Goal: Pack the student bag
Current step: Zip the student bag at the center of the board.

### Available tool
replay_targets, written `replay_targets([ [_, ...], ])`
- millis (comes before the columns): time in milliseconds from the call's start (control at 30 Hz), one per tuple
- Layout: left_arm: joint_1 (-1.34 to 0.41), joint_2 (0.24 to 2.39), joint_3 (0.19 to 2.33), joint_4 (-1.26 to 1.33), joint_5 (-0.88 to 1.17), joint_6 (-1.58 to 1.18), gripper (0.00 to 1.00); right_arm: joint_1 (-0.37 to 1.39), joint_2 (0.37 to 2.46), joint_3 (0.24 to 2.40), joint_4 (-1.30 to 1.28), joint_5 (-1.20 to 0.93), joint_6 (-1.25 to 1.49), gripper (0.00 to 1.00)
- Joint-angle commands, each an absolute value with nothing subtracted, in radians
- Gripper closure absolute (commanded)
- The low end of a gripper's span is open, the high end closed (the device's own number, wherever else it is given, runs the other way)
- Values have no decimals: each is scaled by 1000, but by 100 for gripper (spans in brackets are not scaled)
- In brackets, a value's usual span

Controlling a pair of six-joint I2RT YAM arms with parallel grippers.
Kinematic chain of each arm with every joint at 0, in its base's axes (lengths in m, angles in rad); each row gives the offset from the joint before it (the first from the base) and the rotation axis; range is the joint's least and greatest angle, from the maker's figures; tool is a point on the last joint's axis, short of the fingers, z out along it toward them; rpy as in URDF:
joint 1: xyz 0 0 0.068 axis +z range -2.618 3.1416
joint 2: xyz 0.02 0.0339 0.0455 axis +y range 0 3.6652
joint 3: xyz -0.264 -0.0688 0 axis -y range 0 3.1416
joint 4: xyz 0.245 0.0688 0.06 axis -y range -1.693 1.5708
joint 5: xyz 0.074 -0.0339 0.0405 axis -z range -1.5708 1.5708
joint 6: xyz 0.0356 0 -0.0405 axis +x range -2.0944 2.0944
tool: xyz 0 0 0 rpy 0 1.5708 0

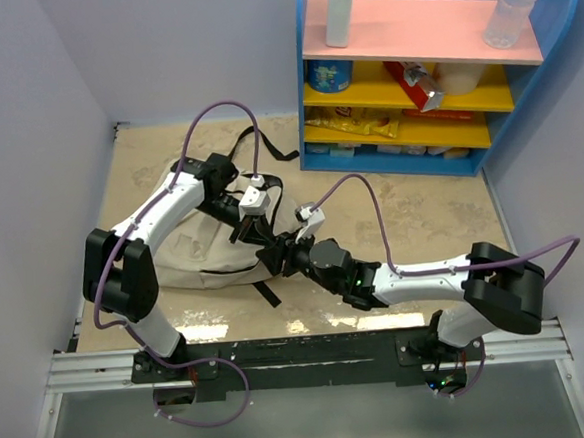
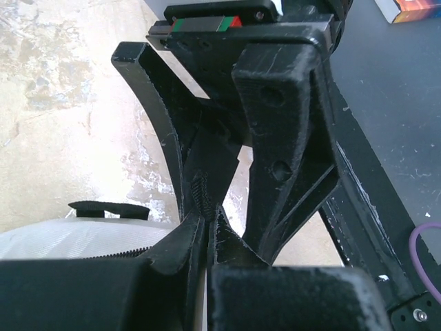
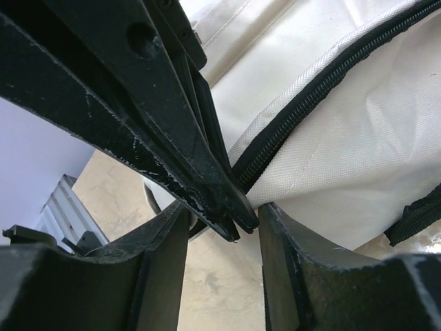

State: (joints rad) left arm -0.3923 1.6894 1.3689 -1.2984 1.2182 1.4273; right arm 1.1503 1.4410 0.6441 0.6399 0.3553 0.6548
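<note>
- Beige canvas of the bag (image 3: 344, 138) fills the space just ahead of and to the right of our right gripper (image 3: 226, 210), and its dark zipper (image 3: 310, 103) runs down toward the fingertips
- Our right gripper stands spread, and the tips of our left gripper (image 2: 209, 238) sit in the gap between its fingers
- Our left gripper is clenched, fingers pressed almost together. A thin ridged black strip (image 2: 203, 196) rises from between them, and we cannot tell whether it is a zipper tab, a strap end or only pad texture
- From the left gripper the bag lies low and to the left, right against the fingers, with a black strap (image 2: 110, 209) loop just beyond it on the table (image 2: 62, 103)
- We judge this to be work on the zipper end, with packing itself not yet begun
- The two sets of fingers are interleaved, so closing the right gripper now would likely clamp our own left fingers instead of fabric
- The bag is soft and nothing pins it, so a pull along the zipper may drag the whole bag instead of opening it
- A thin tab could slip out of the pinch if the pull goes sideways
- The loose strap near the fingers could snag on either gripper as it backs out
</note>
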Motion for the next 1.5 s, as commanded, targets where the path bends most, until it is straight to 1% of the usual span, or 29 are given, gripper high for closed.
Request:
replay_targets([
  [0, -397, 1658, 1387, -1315, 1362, 1462, 96, 1164, 1445, 684, 678, 408, 661, 55],
  [67, -397, 1658, 1385, -1315, 1359, 1460, 96, 1170, 1433, 647, 693, 410, 652, 55],
  [233, -397, 1657, 1385, -1315, 1339, 1468, 96, 1170, 1365, 543, 770, 376, 652, 50],
  [367, -399, 1666, 1396, -1315, 1344, 1462, 96, 1172, 1336, 511, 785, 368, 649, 49],
  [633, -400, 1669, 1408, -1315, 1348, 1456, 96, 1177, 1367, 545, 776, 362, 658, 50],
  [767, -400, 1675, 1414, -1315, 1351, 1454, 96, 1183, 1416, 578, 746, 385, 679, 53],
  [1033, -402, 1664, 1391, -1315, 1351, 1473, 96, 1186, 1468, 630, 735, 417, 703, 55],
  [1267, -400, 1660, 1365, -1315, 1344, 1497, 96, 1201, 1511, 683, 744, 380, 690, 55],
  [1467, -402, 1661, 1353, -1307, 1344, 1512, 96, 1227, 1502, 667, 753, 381, 686, 53],
])
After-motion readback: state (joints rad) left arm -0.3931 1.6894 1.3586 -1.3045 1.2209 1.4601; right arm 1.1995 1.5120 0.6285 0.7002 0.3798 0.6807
